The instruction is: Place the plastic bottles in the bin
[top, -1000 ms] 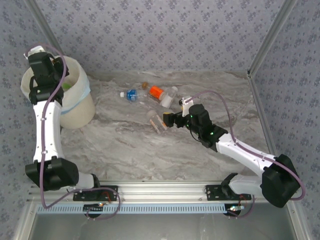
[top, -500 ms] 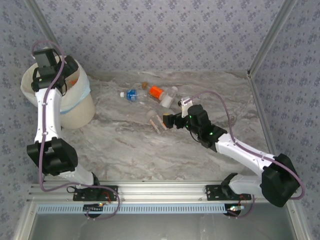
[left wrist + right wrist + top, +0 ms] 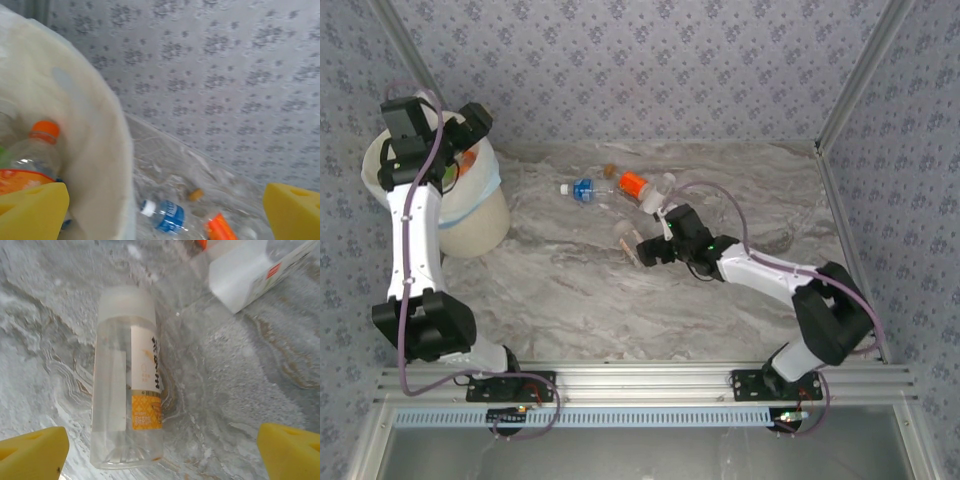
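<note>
The pale bin [image 3: 480, 215] with its white liner [image 3: 100, 150] stands at the far left. Inside it lies a bottle with an orange cap [image 3: 37, 150]. My left gripper [image 3: 450, 158] hangs open over the bin's rim, nothing between its yellow fingers [image 3: 32, 210]. On the table lie a blue-label bottle [image 3: 583, 189] [image 3: 167, 216], an orange-label bottle [image 3: 633, 184] [image 3: 220, 229] and a white-capped one [image 3: 660, 190] [image 3: 250, 270]. My right gripper [image 3: 645, 250] [image 3: 160, 452] is open, low over a clear gold-label bottle [image 3: 625, 238] [image 3: 127, 390] lying flat, its base by the left finger.
A small brown cap [image 3: 610, 170] [image 3: 196, 194] lies beyond the blue-label bottle. Patterned walls close the table at the back and both sides. Bare marbled tabletop [image 3: 620, 310] stretches between the bottles and the arm bases.
My left gripper has opened above the bin and its wrist has turned. The right arm has lowered its open gripper toward the gold-label bottle.
</note>
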